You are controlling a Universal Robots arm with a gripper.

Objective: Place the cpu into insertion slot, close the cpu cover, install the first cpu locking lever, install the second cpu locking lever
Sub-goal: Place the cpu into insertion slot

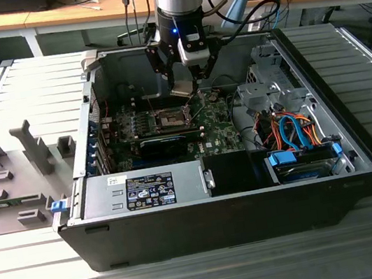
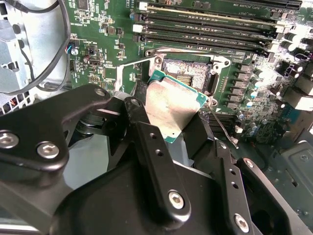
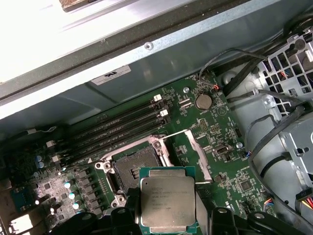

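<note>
Gripper (image 2: 168, 117) clamps the cpu (image 2: 173, 100) near the open cpu socket (image 2: 188, 71); a skewed or tilted set-down could damage that socket.

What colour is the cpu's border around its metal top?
Green, framing the silvery-grey top of the cpu; clearest in the first wrist view.

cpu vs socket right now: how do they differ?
Held: the cpu sits clamped in the gripper above the board; the socket is fixed on the motherboard, empty. Look: cpu has a flat silvery top with green rim; socket is a dark recess in a metal frame. Pose: in the second wrist view the cpu looks tilted, the socket lies flat. Both are square, similar in footprint.
</note>
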